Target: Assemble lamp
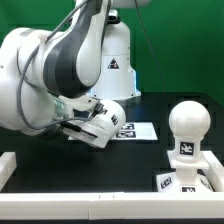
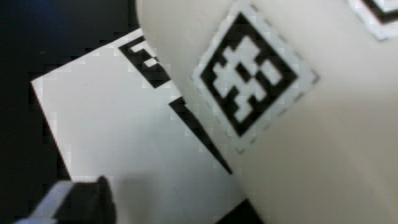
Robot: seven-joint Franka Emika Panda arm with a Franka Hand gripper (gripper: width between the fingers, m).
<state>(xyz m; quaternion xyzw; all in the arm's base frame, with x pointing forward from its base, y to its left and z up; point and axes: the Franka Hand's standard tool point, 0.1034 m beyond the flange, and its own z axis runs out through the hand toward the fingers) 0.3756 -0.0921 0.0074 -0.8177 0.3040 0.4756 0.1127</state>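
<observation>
The white tapered shade (image 1: 108, 117) is held tilted above mid-table, in my gripper (image 1: 90, 127). In the wrist view the shade (image 2: 285, 120) fills most of the picture, very close, with its square tag facing the camera. One dark finger (image 2: 75, 203) shows far out to the side, with a strip of the marker board between it and the shade. The other finger is hidden behind the shade. The jaws look spread wide, gripping the shade. The rounded bulb (image 1: 187, 127) stands upright on the flat square base (image 1: 186, 181) at the exterior view's right.
The marker board (image 1: 138, 131) lies flat just behind the shade and also shows in the wrist view (image 2: 107, 120). A white rail (image 1: 110, 204) runs along the front edge, with another (image 1: 5, 168) at the left. The robot pedestal (image 1: 117, 60) stands at the back.
</observation>
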